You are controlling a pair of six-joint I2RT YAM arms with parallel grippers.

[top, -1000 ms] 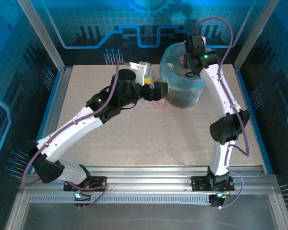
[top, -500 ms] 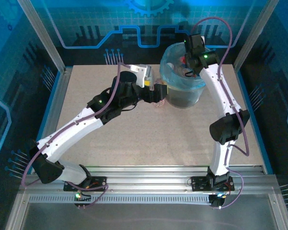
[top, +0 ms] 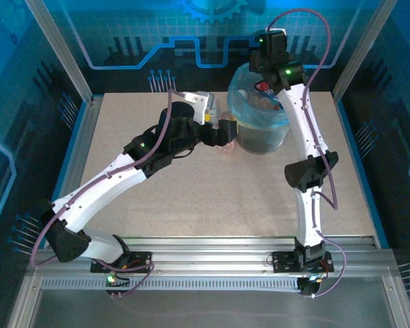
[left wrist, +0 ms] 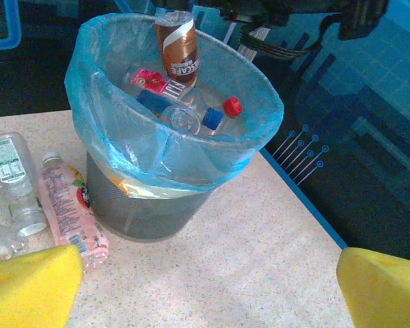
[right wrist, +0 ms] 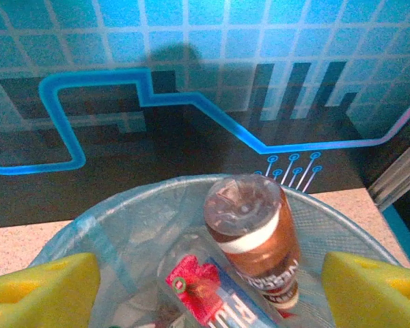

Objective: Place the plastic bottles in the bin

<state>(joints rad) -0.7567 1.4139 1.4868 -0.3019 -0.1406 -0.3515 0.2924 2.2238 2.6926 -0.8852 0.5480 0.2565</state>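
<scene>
Gripper (right wrist: 206, 290) of outstretched right arm hovers open over bin (right wrist: 142, 197)

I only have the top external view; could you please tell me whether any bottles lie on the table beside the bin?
Observer: Yes, the left wrist view shows a pink-labelled bottle lying against the bin at its base, a white-labelled bottle beside it.
Operator: Is the right gripper holding anything?
Observer: No, it is open; a brown-labelled bottle stands in the bin between its fingers, touching neither.
Operator: And the left gripper?
Observer: Open, nothing between its fingers.
</scene>
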